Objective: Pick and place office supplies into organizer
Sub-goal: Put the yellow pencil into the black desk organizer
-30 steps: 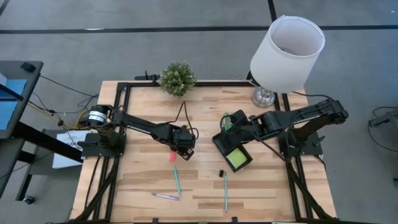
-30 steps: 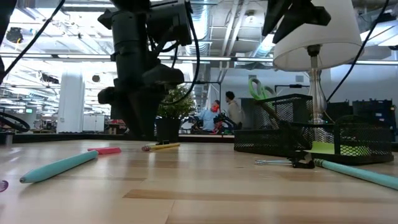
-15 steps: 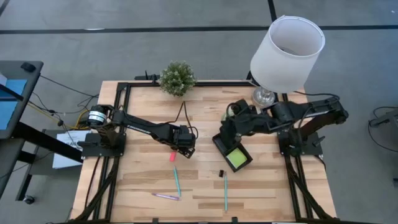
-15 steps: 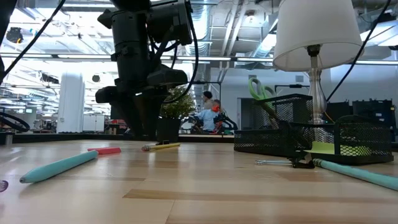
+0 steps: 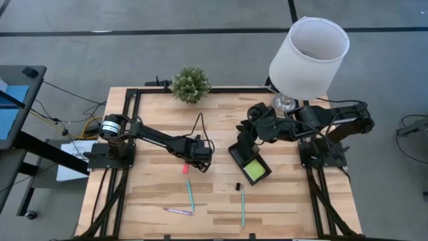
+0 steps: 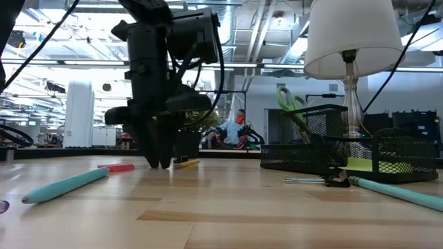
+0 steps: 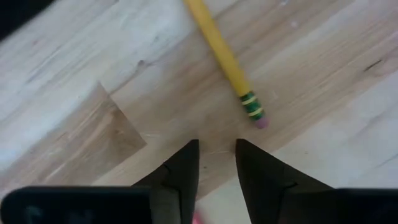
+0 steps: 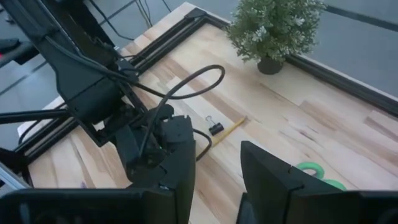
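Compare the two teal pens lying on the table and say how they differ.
The left teal pen lies nearer the pink eraser and has a purple pen at its near end. The right teal pen looks longer and lies by a black clip. Both lie flat outside the organizer.

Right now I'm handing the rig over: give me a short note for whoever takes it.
Left gripper: down at the table, fingers slightly apart, empty, beside the yellow wooden pencil and pink eraser.
Right gripper: open, empty, above the black mesh organizer.
Done: lime-green sticky-note pad and green-handled scissors are in the organizer.
Left: pencil, eraser, two teal pens, purple pen, black binder clips on the table.
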Controlling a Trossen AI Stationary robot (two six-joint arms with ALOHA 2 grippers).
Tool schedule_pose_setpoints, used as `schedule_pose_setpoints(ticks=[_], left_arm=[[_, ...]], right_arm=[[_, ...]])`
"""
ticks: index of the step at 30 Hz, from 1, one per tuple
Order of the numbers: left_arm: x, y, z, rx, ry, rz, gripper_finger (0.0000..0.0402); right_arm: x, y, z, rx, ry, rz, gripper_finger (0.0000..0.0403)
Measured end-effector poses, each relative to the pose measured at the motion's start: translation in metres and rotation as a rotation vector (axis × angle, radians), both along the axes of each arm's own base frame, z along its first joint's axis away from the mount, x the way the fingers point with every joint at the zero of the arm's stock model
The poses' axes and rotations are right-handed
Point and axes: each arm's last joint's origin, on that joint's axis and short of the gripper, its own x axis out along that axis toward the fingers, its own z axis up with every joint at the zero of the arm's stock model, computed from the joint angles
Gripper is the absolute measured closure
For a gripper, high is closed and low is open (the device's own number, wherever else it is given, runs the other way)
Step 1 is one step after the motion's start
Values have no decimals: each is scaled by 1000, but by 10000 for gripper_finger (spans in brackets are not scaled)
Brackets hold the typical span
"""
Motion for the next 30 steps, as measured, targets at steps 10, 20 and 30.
schedule_pose_setpoints(ticks=[10, 20, 30], left_arm=[[5, 3, 2, -48, -15, -26, 324], [17, 0, 15, -77, -81, -88, 261], [16, 2, 15, -56, -82, 25, 221]], right_arm=[[0, 0, 0, -9, 4, 12, 284], [0, 0, 0, -15, 8, 18, 284], [0, 0, 0, -15, 8, 18, 284]])
